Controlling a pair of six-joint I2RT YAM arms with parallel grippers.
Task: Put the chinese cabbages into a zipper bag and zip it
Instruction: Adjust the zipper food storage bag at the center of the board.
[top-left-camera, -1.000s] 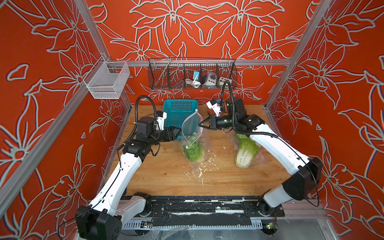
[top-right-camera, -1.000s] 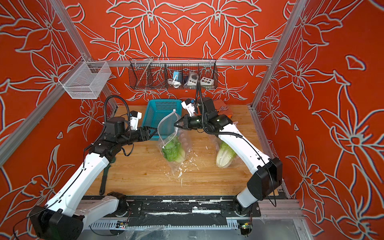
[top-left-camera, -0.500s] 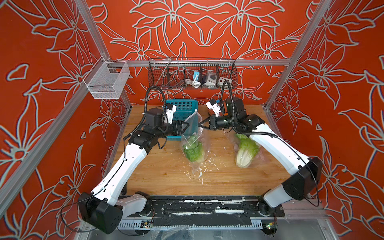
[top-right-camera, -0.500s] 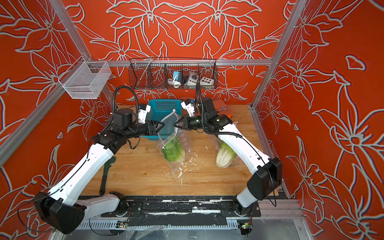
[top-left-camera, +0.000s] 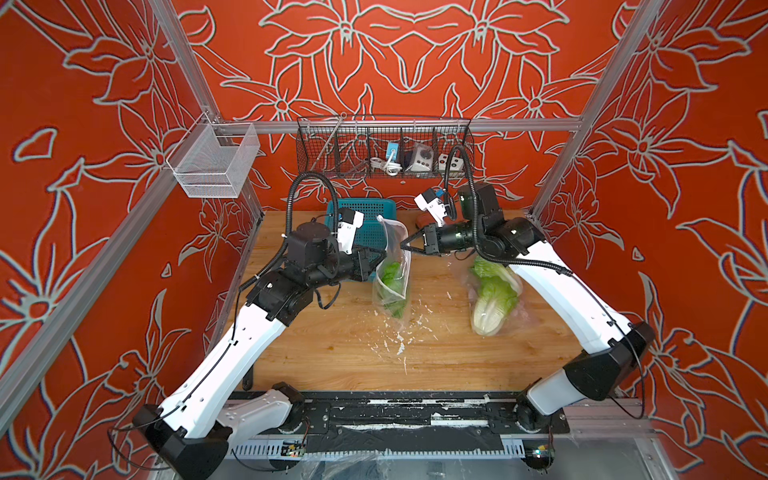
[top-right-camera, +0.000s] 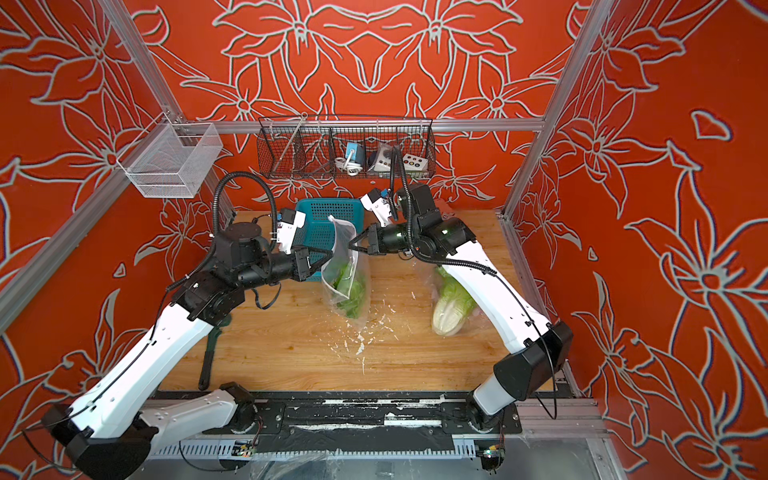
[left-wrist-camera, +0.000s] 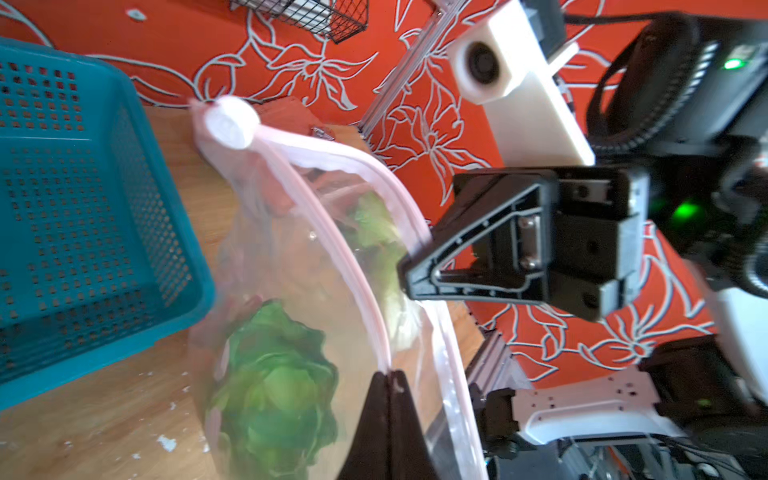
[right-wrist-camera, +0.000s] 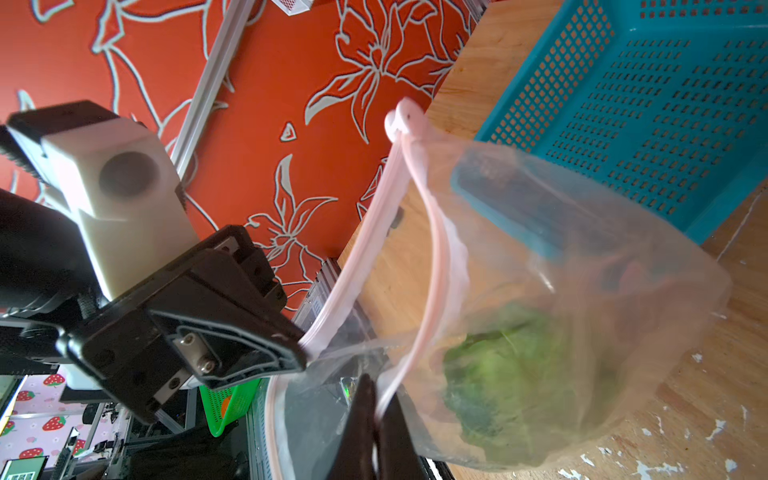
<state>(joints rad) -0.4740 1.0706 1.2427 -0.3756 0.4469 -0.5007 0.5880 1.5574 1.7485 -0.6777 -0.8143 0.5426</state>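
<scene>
At the upper left, one white mesh basket (top-left-camera: 212, 166) hangs on the frame, and one black wire rack (top-left-camera: 382, 153) hangs on the back rail. Along the left edge of the tabletop (top-left-camera: 332, 357), a dark long-handled tool (top-right-camera: 206, 361) shows most of its length in a top view.

The left claw (top-left-camera: 376, 262) is pressed together on one strip of the zipper bag (top-left-camera: 395, 245). Only the left wrist view shows its fingertips (left-wrist-camera: 372, 407) meeting on the pink strip. One teal basket (top-left-camera: 368, 226) sits at the back edge of the tabletop, just behind the bag.

The bag hangs upright at frame centre with its mouth spread between the two claws. I cannot tell whether its bottom rests on the wood. Both wrist views show the white slider (left-wrist-camera: 230, 124) at the far end of the track.

The bagged cabbage (top-left-camera: 390, 276) sits low inside, leaves up. The right claw (top-left-camera: 405, 245) pinches the opposite strip.

At right centre, the loose cabbage (top-left-camera: 492, 299) lies on crumpled clear film (top-left-camera: 521, 309). It is partly under the right arm, with its white base toward the lower edge of the frame.

Both top views show two heads. Further green seen through the bag from the left wrist cannot be assigned.

The wood between the bag and the front rail carries only white flecks (top-left-camera: 399, 345)
</scene>
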